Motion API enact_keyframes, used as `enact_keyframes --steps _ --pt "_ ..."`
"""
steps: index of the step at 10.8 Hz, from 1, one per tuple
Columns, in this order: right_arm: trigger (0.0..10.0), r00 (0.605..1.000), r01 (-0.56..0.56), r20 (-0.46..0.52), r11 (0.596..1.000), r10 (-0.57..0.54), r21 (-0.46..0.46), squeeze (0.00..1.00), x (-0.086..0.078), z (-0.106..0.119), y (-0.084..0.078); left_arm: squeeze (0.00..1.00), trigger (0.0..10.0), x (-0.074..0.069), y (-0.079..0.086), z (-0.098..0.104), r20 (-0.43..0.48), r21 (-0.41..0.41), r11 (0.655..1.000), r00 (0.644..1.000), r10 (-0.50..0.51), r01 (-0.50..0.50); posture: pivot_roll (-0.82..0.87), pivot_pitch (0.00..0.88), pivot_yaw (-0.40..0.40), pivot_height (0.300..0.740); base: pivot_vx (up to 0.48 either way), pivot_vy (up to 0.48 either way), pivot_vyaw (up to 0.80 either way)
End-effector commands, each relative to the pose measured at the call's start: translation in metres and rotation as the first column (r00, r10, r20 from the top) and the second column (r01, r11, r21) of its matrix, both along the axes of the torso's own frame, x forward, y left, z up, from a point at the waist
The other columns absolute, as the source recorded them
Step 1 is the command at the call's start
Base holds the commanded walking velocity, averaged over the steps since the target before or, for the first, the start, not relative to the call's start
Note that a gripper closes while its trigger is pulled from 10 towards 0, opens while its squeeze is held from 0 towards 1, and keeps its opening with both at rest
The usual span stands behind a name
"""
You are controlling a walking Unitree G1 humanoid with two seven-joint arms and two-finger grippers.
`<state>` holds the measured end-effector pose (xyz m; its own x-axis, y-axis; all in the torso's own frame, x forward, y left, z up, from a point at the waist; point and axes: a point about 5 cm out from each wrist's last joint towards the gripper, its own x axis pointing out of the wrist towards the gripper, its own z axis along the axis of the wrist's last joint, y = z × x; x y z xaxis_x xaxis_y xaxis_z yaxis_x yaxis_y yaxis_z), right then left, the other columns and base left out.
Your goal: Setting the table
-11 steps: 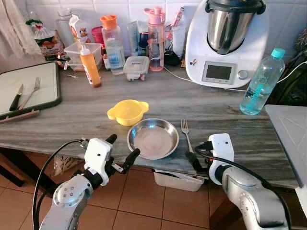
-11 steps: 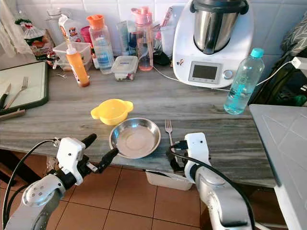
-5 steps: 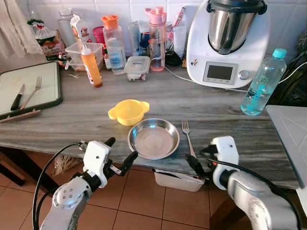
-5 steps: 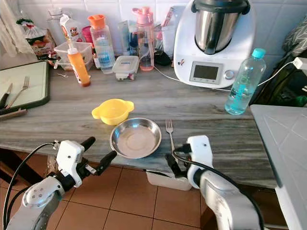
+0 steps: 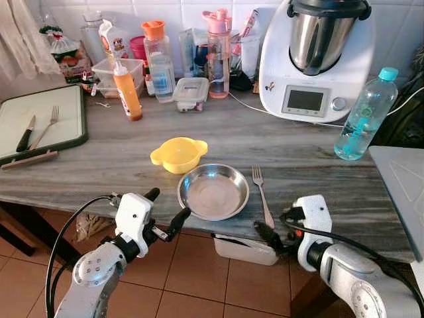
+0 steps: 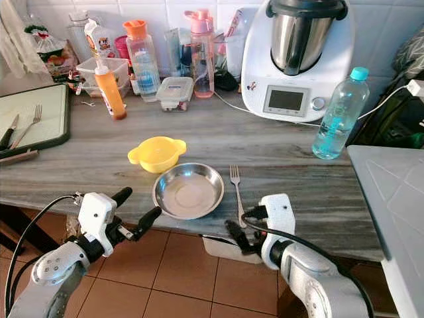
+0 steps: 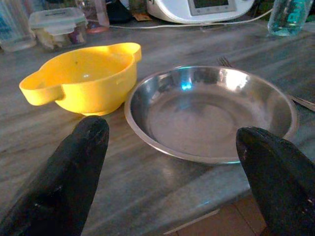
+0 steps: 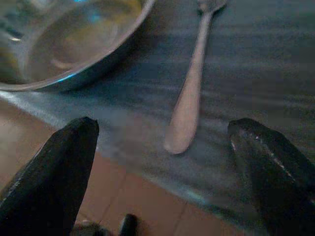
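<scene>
Left pincer [image 5: 165, 207] held low off the counter [image 5: 99, 165] edge, fingers spread, facing steel bowl [image 5: 213, 191] beside yellow bowl [image 5: 178, 154], right pincer [image 8: 162, 162] open at the edge, fork [image 5: 260, 189] lying right of steel bowl

Both silver arms are held low in front of the body, bent at the elbow with the wrists angled forward and slightly down. The left gripper [image 5: 166, 209] is carried on a white wrist block trailed by a black cable, and its two long black fingers [image 7: 74, 167] are spread wide apart with nothing between them. The right gripper [image 8: 162, 162] is held at a similar height on the opposite side, its black fingers [image 8: 54, 172] likewise parted and empty.
</scene>
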<state>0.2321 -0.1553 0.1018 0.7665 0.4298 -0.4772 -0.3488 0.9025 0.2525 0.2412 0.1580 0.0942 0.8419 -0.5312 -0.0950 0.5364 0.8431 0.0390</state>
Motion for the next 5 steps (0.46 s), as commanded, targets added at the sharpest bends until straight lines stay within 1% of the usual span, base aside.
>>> enact_keyframes --steps 1,2,3,5 --pt "10.0 1.0 -0.012 0.013 1.0 0.011 0.015 0.0 -0.002 0.004 0.002 0.0 10.0 0.0 0.005 0.001 0.005 0.011 1.0 1.0 0.01 -0.01 0.04 0.0 0.057 0.74 0.0 0.0 0.0" --pt "10.0 1.0 -0.021 0.012 0.999 0.021 0.024 0.0 -0.002 0.003 0.004 0.0 10.0 0.0 0.005 0.001 0.005 0.01 1.0 1.0 0.01 -0.01 0.04 0.0 0.058 0.74 0.0 0.0 0.0" --pt "10.0 0.999 -0.041 0.006 0.998 0.041 0.055 0.0 -0.003 0.003 0.008 0.0 10.0 0.001 0.005 0.0 0.006 0.011 1.0 1.0 0.01 -0.01 0.04 0.0 0.059 0.74 0.0 0.0 0.0" --pt "10.0 0.998 -0.069 0.012 0.995 0.068 0.076 0.0 -0.003 0.004 0.015 0.0 10.0 0.001 0.004 0.001 0.007 0.012 1.0 1.0 0.009 -0.009 0.04 0.0 0.062 0.74 0.0 0.0 0.0"
